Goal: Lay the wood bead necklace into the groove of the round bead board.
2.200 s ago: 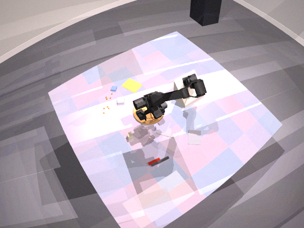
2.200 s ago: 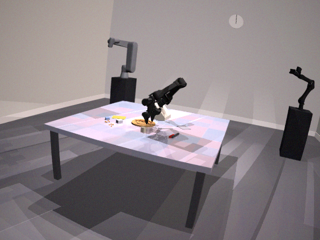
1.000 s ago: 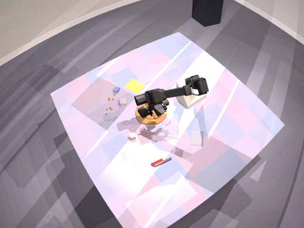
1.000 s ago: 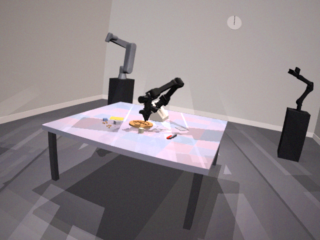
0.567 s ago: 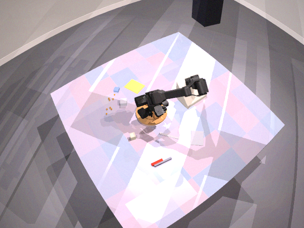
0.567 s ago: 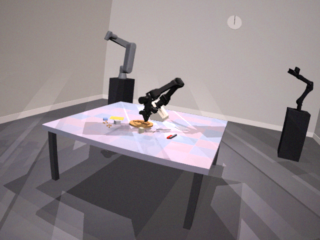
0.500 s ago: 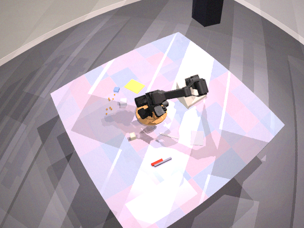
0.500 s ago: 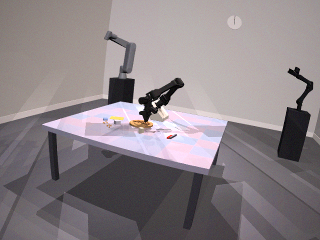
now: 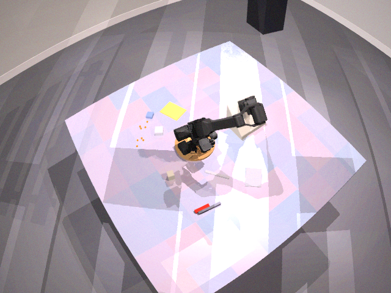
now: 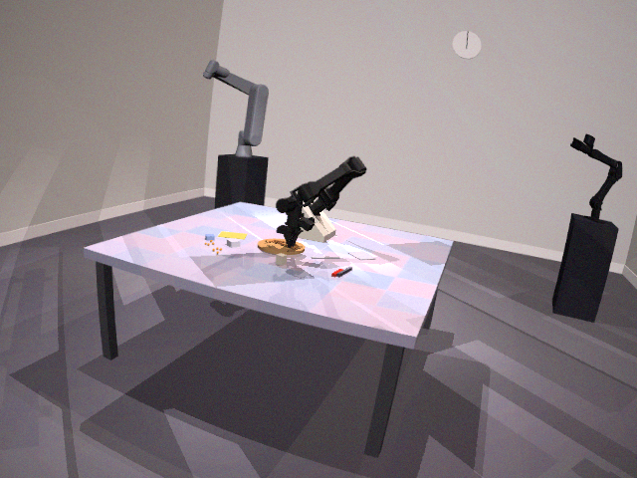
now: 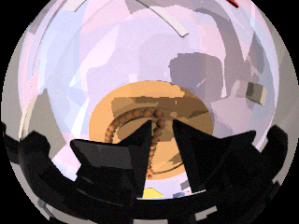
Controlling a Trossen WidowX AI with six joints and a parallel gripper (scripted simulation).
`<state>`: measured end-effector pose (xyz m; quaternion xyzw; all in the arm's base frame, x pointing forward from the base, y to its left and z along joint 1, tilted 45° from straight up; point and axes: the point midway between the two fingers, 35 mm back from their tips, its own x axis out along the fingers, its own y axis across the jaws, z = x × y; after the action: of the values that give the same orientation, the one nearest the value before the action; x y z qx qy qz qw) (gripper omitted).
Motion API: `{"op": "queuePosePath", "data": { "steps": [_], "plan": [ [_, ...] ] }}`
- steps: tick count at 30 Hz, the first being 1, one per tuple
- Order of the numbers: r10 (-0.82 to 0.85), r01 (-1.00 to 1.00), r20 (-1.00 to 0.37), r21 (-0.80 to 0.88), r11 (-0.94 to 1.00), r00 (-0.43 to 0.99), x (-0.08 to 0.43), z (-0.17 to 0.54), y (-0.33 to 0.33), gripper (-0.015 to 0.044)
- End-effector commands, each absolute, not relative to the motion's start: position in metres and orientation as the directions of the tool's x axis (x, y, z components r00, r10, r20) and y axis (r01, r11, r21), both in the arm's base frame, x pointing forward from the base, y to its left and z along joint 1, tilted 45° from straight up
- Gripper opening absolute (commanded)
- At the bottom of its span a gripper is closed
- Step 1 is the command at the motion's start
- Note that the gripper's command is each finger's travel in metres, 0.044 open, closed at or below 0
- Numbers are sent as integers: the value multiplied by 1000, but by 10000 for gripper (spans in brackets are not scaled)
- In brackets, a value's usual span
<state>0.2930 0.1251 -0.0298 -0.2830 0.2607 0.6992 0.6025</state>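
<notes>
Plain grey walls [image 10: 359, 103] stand behind the patchwork-topped table [image 9: 142, 220] [image 10: 247, 293]. From left in the top view, you have orange bits [image 9: 142, 138] [image 10: 217, 249], a white block [image 9: 158, 130] [image 10: 233, 243], then the round bead board [image 9: 206, 155] [image 10: 265, 248] [image 11: 100, 109] bearing the necklace [image 11: 123, 118]. Your gripper [image 9: 195, 149] [image 10: 291, 244] [image 11: 163, 123] is narrowed around a bead strand; whether it pinches, you cannot tell. Red and grey sticks lie rightward.

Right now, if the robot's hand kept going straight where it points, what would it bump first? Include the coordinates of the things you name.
Probably the wooden beads [image 11: 135, 113]: the hand [image 11: 163, 123] points down at them on the round board [image 11: 100, 109]. It might touch bare board first; depth is unclear.
</notes>
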Motion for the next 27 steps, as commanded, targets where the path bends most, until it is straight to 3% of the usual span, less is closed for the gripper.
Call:
{"op": "queuePosePath", "data": {
  "steps": [1,6,27],
  "plan": [
    [697,-990,-706,34,-137,-121,291,-32,126,120],
    [695,-990,-710,25,-138,-115,293,-30,125,0],
    [695,-990,-710,25,-138,-115,293,-30,125,0]
  ]
}}
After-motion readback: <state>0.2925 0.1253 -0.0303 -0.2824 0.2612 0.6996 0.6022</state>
